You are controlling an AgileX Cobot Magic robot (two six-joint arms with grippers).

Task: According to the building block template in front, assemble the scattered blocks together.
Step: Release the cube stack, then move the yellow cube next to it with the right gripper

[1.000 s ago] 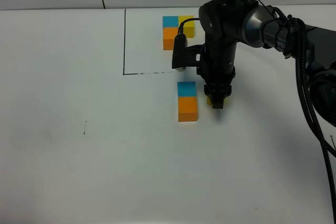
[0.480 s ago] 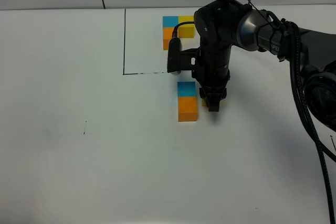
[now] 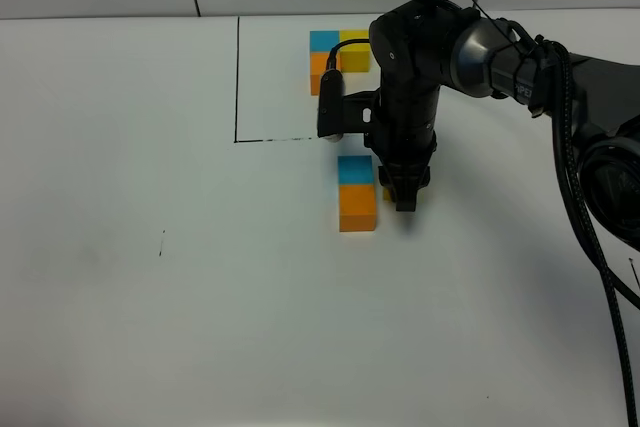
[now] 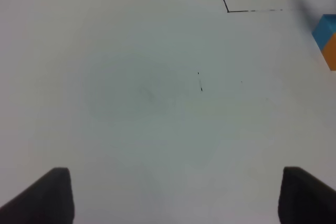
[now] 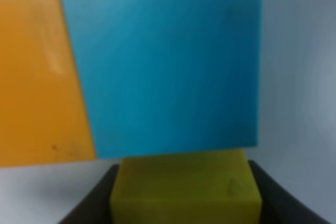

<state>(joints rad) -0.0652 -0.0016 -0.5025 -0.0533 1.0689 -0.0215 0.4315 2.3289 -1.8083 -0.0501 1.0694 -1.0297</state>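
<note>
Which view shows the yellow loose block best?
The right wrist view: the yellow block fills the foreground between the pincer fingers, close to the blue block. The exterior high view shows only a sliver behind the arm; left wrist shows none.

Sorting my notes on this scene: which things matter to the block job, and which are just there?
Job:
- template trio
- blue cube
- orange cube
- yellow cube, in the right end effector

Just there:
- idle left end effector
- small ink mark

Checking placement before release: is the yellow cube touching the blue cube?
Not yet touching. In the exterior high view the yellow cube, between the right gripper's fingers, sits close to the blue cube, with a small gap showing.
</note>
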